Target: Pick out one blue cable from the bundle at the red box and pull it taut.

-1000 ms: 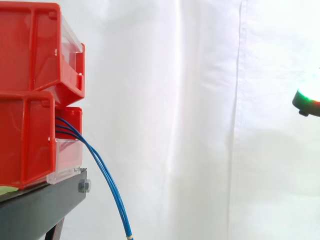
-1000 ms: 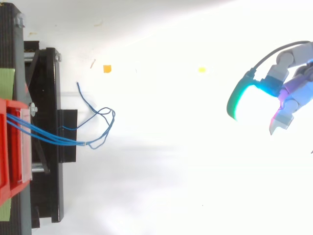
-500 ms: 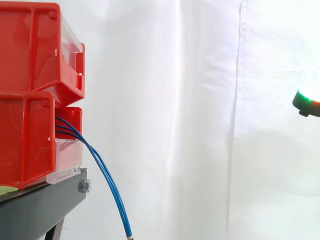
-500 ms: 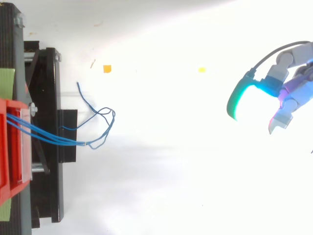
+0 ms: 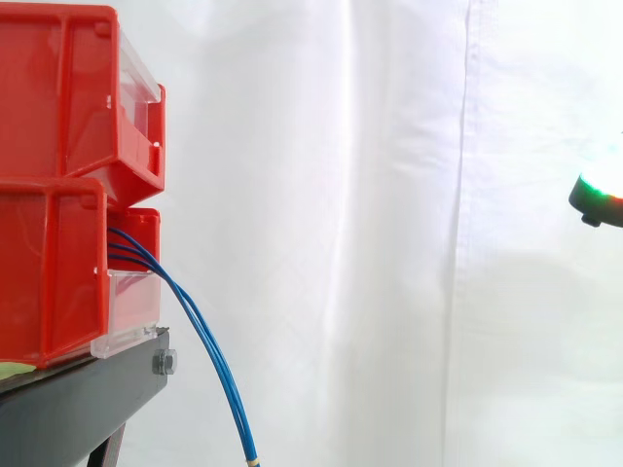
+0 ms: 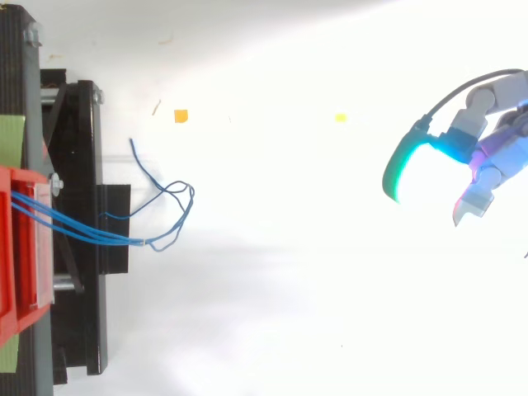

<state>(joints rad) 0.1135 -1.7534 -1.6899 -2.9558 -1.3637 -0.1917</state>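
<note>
Thin blue cables (image 5: 200,331) run out of the lower red box (image 5: 58,268) and droop down past the black stand (image 5: 83,399). Seen from above, the blue cables (image 6: 91,233) leave the red box (image 6: 21,247) and end in loose loops on the white floor near the stand (image 6: 78,165). My hand (image 6: 487,157) hovers far to the right of the cables, fingers spread and relaxed, holding nothing. A glowing fingertip (image 5: 596,195) shows at the right edge of the side view.
A second red bin (image 5: 68,92) is stacked on the lower one. A small orange scrap (image 6: 181,115) and a yellow scrap (image 6: 341,118) lie on the white floor. A white curtain (image 5: 389,233) hangs behind.
</note>
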